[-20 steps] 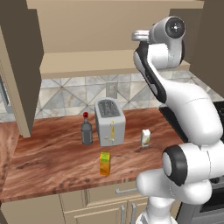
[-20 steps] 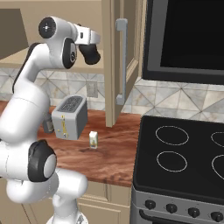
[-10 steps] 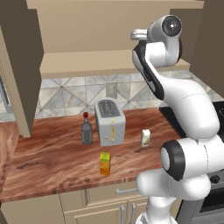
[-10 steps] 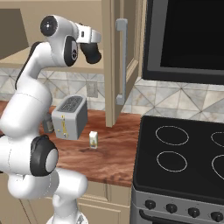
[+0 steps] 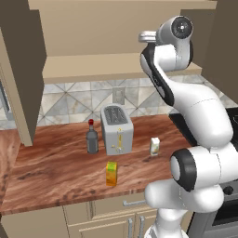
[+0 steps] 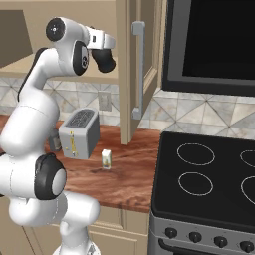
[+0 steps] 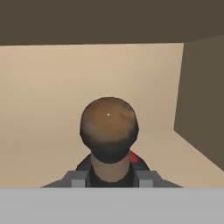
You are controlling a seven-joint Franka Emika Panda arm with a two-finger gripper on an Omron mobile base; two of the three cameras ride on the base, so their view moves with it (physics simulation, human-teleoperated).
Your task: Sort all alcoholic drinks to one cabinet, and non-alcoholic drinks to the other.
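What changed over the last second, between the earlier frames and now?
Very little. The arm's upper joints shifted slightly while the gripper stayed raised toward the open wall cabinet, still shut on the black bottle. The grey bottle, toaster, orange carton and white carton sat unmoved on the counter.

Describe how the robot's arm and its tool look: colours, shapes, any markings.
The arm is built of glossy white, rounded segments joined by dark grey to black joints, each with a round cap at the side. No cables or lettering can be made out. The tool at its end is dark, behind a short white wrist piece. In the hand view its fingertips are small grey blocks.
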